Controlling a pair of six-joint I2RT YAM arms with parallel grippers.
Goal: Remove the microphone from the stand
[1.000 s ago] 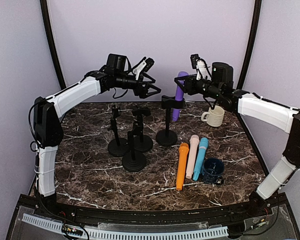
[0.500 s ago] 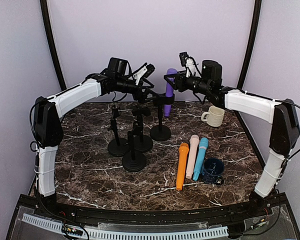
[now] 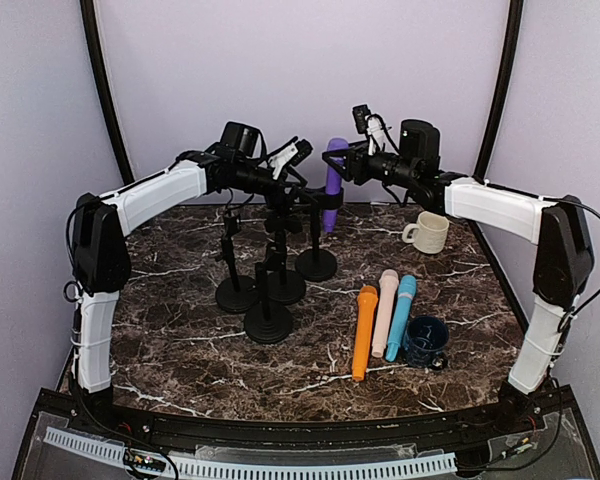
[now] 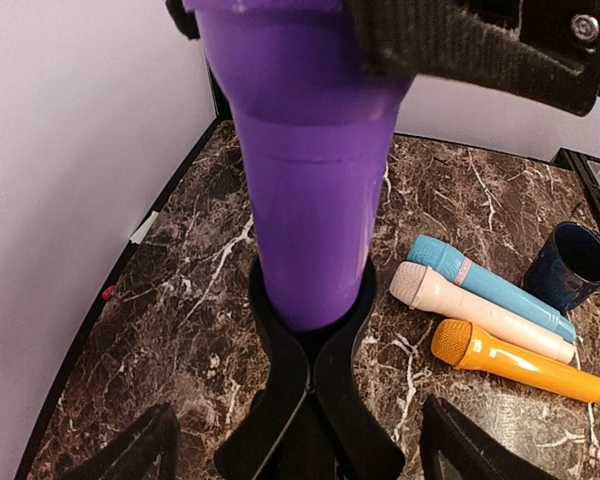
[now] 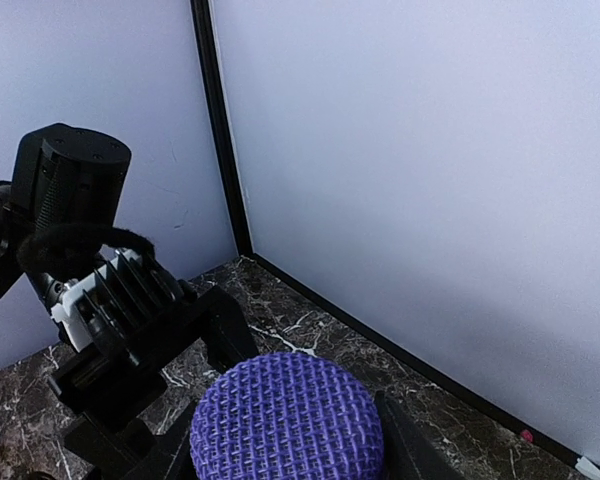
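Observation:
The purple microphone [image 3: 334, 168] stands upright in the black clip [image 3: 325, 197] of its stand [image 3: 316, 264] at the back middle. My right gripper [image 3: 346, 163] is shut on the microphone's mesh head [image 5: 285, 420], with a finger [image 5: 405, 445] on each side. My left gripper [image 3: 302, 190] is open, its fingers [image 4: 130, 450] wide apart on both sides of the clip [image 4: 310, 380] and apart from it. The purple body [image 4: 310, 170] fills the upper middle of the left wrist view.
Three empty black stands [image 3: 268, 318] crowd the left middle. Orange [image 3: 364, 330], pink [image 3: 385, 310] and blue [image 3: 401, 315] microphones lie side by side at the right, beside a dark blue mug [image 3: 426, 340]. A cream mug [image 3: 428, 232] stands at the back right.
My right gripper has moved left with the purple microphone, and the stand has slid left and back with it. The clip now lies between my left gripper's open fingers.

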